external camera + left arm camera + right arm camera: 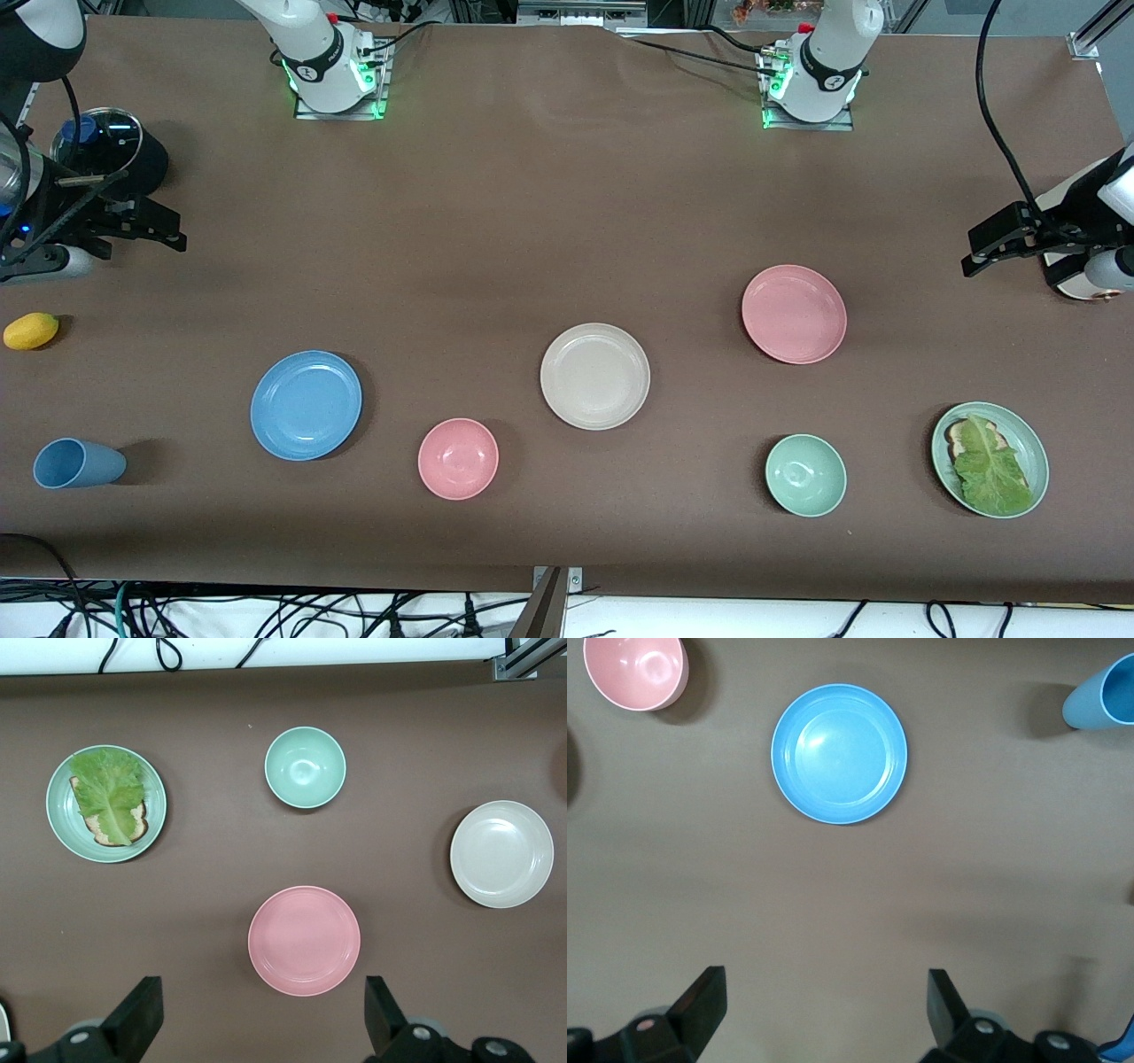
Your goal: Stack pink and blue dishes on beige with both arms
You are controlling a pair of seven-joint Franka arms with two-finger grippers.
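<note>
The beige plate [594,376] lies mid-table, also seen in the left wrist view [501,853]. The pink plate [794,314] rests toward the left arm's end, a little farther from the front camera than the beige one, and is empty [304,940]. The blue plate [306,405] sits toward the right arm's end, empty too [839,753]. My left gripper [971,251] hovers open at the left arm's end of the table, apart from the pink plate [263,1014]. My right gripper [177,229] hangs open at the right arm's end, over bare table [824,1005].
A small pink bowl [458,458] sits between the blue and beige plates, nearer the front camera. A pale green bowl [805,475] and a green plate with lettuce on bread [990,459] lie near the front edge. A blue cup [77,463] lies tipped over; a yellow fruit [31,330] sits nearby.
</note>
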